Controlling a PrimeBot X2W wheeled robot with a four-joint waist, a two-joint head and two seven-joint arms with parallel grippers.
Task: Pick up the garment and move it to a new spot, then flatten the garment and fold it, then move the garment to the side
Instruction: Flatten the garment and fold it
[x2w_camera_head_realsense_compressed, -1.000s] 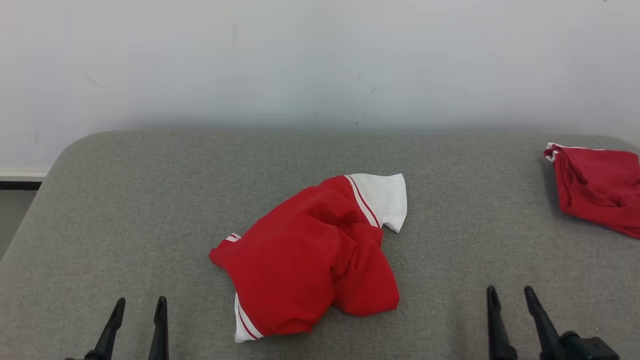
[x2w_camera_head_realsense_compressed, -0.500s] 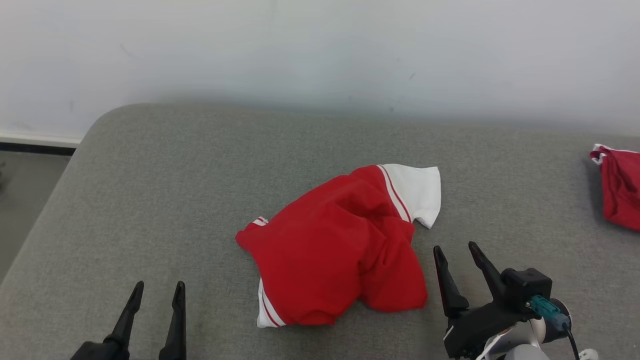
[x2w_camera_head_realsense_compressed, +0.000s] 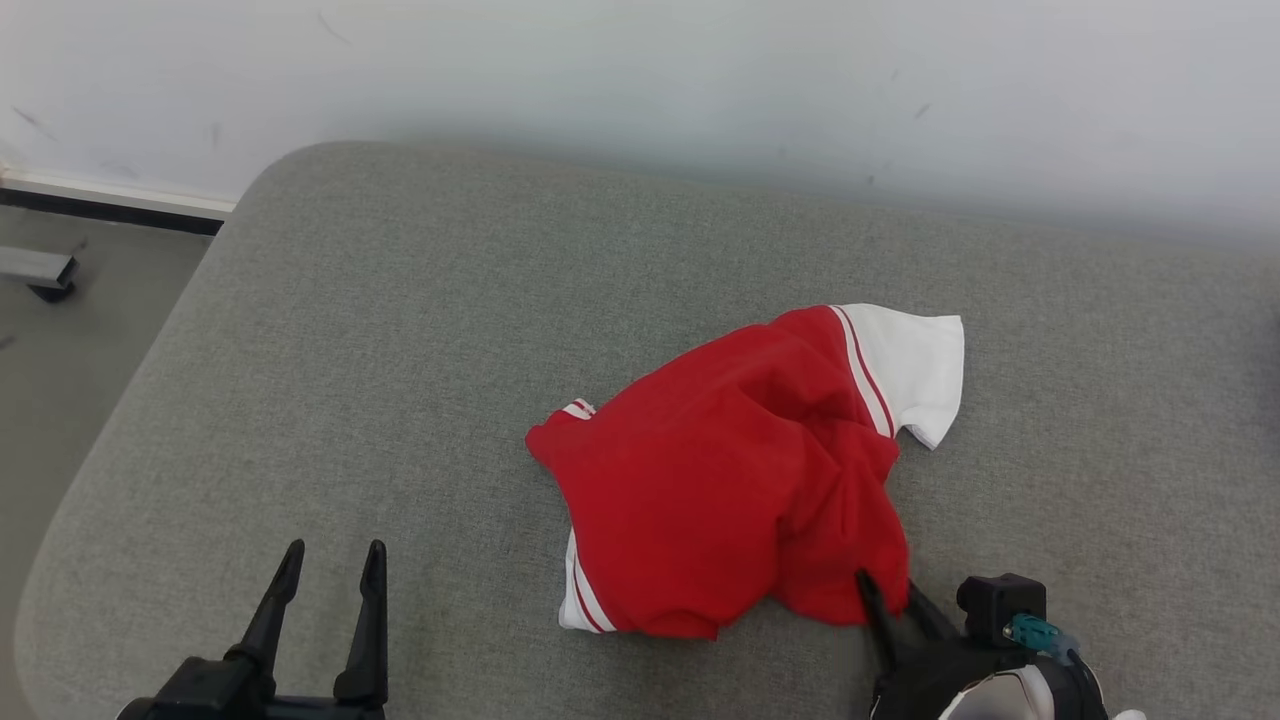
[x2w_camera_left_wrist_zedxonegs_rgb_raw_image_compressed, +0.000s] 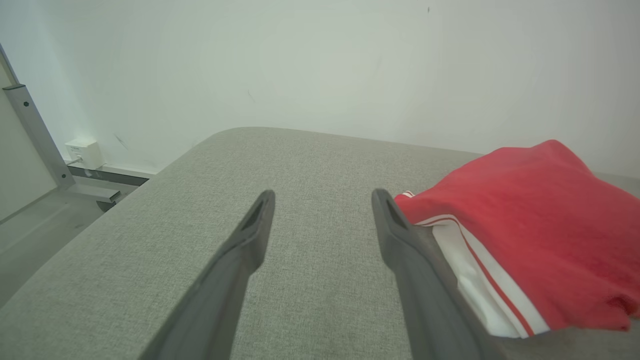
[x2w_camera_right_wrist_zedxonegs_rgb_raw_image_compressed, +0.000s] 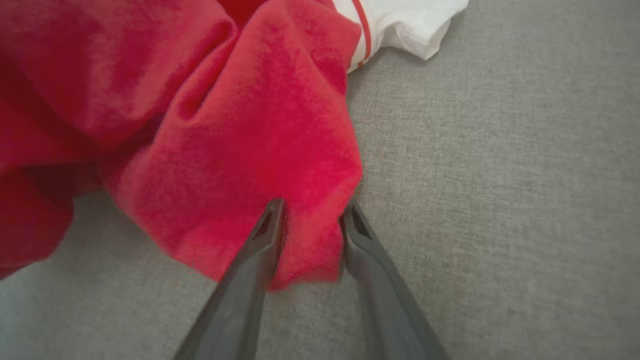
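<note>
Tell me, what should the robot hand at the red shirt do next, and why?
Probably pinch shut. The right gripper has a fold of the red garment between its open fingers, so closing should grab it for lifting.

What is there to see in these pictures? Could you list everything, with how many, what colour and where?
garment: one, red with white striped trim, crumpled on the table, near its middle
table: one, grey fabric top, against the wall
wall: one, white, behind the table
floor: grey, left of the table
socket: one, white, low on the wall, left of the table
bar: one, grey metal, slanting up from the floor at the far left
left tool: one, dark, open, over bare table left of the garment
right tool: one, dark, fingers either side of a fold at the garment's near edge; whether it grips is unclear
</note>
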